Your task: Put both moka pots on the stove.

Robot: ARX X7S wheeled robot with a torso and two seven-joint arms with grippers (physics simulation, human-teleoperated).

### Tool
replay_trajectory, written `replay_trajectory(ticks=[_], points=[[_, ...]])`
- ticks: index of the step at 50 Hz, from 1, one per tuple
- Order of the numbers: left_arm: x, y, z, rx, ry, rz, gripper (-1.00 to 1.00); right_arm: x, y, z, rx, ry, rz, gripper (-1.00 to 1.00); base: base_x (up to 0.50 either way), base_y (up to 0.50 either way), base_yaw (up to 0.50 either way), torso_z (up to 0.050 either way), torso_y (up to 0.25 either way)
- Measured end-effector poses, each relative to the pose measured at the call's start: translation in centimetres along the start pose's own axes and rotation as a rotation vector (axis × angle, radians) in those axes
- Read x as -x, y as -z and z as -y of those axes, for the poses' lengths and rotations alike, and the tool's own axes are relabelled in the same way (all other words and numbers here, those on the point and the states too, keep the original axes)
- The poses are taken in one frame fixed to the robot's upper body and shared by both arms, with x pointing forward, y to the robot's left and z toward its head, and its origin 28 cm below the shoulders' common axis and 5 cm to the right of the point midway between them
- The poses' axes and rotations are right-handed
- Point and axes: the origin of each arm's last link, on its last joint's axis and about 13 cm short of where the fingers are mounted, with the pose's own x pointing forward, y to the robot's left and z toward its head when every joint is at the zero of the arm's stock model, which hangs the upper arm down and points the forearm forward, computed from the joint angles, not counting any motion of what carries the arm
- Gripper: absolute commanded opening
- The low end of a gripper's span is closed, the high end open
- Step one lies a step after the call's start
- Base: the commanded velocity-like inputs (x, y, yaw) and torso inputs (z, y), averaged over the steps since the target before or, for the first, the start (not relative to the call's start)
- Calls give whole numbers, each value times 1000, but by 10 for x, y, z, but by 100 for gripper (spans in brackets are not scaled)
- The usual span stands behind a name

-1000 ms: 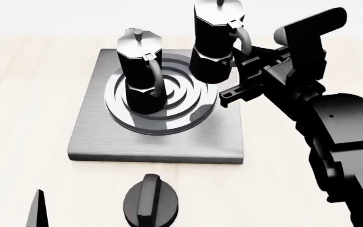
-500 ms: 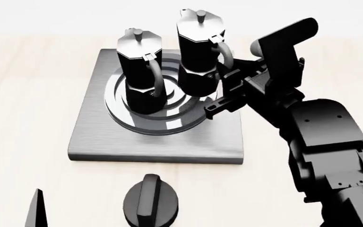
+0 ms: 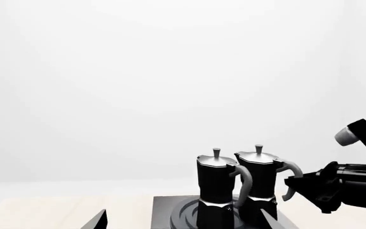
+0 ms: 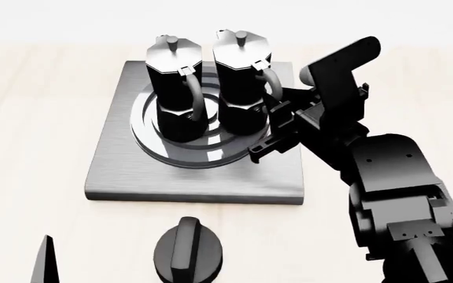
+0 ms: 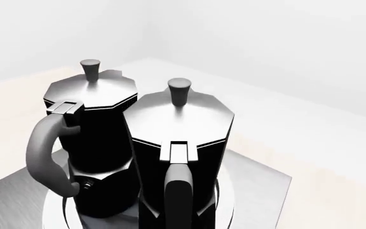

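On the pale worktop (image 4: 22, 118) the stove (image 4: 116, 171) lay near the middle, set toward the far edge, and both moka pots were over its ring burner (image 4: 210, 154). The first moka pot (image 4: 175, 88) stood free on the left part of the rings, handle toward the near edge. Just beside it on the right, nearly touching, was the second moka pot (image 4: 238, 82), its handle held in the right gripper (image 4: 278, 118), which was closed around it. From where I stood I could not tell if that pot's base had fully settled on the burner or hung just above it. The risk, to my eye, lay in how close the two pots were: a small sideways drift of the right arm could knock the free pot and tip it, and letting go before the base sat flat could leave the held pot rocking on the raised rings. Pulling the gripper back might also catch the curved handle and drag the pot toward the stove's right edge. Near the front edge sat a squat black knob (image 4: 189, 250), just in front of the stove and in nobody's way. Of the left gripper only a dark sliver (image 4: 47, 262) showed at the front left corner; I could not tell its state.
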Motion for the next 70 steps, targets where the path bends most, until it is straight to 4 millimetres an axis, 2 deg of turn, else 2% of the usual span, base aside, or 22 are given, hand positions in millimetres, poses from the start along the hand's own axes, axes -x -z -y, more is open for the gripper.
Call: replay_trajectory(ticks=[24, 25, 40, 49, 54, 61, 70], points=[[0, 1, -1, 1, -2, 1, 100, -2, 4, -3, -7, 13, 7, -100, 0, 0, 0, 0, 1], [0, 1, -1, 1, -2, 1, 100, -2, 4, -3, -7, 13, 7, 100, 0, 0, 0, 0, 0], [0, 3, -1, 2, -1, 0, 100, -3, 0, -4, -17, 31, 60, 100, 0, 0, 0, 0, 0], [0, 4, 0, 4, 1, -2, 100, 6, -16, -16, -23, 67, 215, 100, 0, 0, 0, 0, 0], [0, 4, 0, 4, 2, -2, 100, 22, -32, -37, -3, 127, 341, 100, 0, 0, 0, 0, 0], [1, 2, 1, 6, 2, 1, 100, 55, -51, -78, 51, 244, 482, 100, 0, 0, 0, 0, 0], [2, 0, 1, 10, 3, 3, 100, 93, -42, -124, 90, 356, 549, 100, 0, 0, 0, 0, 0]])
